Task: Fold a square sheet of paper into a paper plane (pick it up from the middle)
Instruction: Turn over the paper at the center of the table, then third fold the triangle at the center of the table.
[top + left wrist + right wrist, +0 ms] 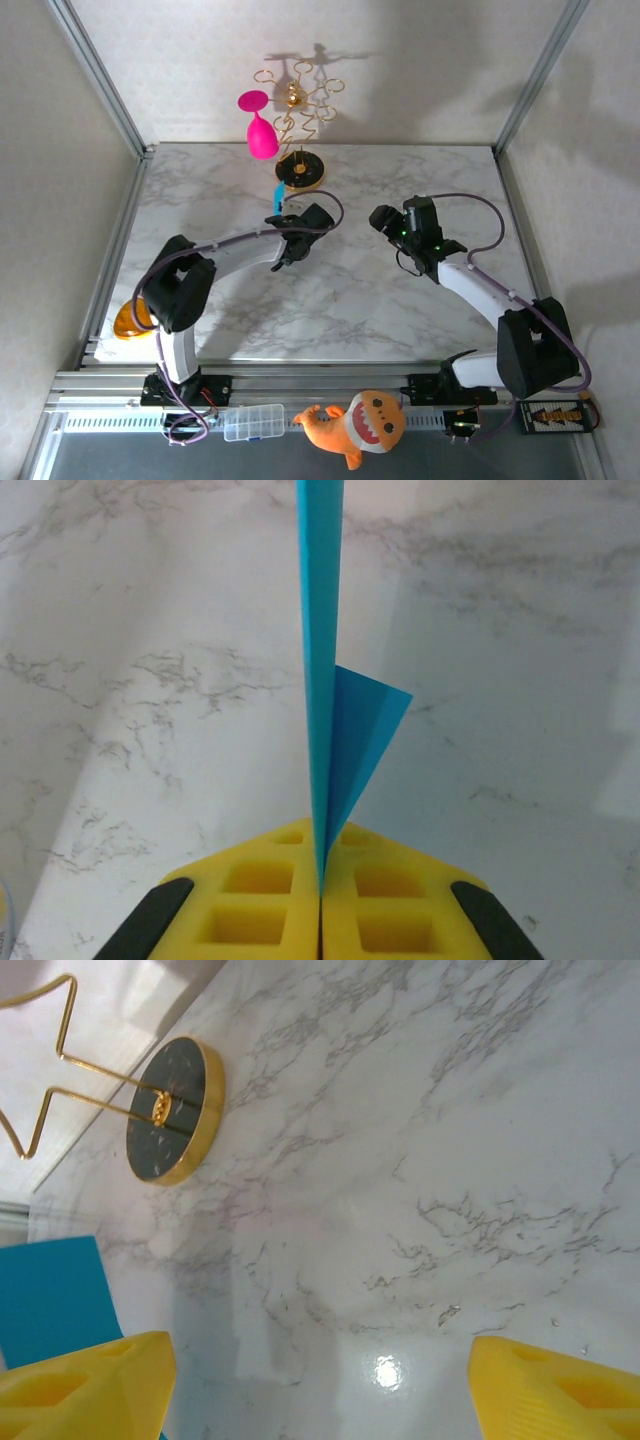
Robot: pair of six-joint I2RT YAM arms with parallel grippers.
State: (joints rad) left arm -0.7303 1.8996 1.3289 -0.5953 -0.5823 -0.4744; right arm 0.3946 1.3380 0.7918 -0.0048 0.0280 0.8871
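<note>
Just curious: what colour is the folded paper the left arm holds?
The paper is turquoise blue, best seen in the left wrist view.

White marble-pattern surface (350, 300), grey veins, glossy; bright glare spot (385, 1370) in the right wrist view. Off-white textured back wall (420, 60), with matching left wall (40, 150) and right wall (605, 150). Slanted aluminium frame posts (100, 75) at both back corners. Aluminium rail (330, 385) along the near edge, grey panel (120, 455) below it. Crisp shadows on the back wall, softer ones on the surface.
</note>
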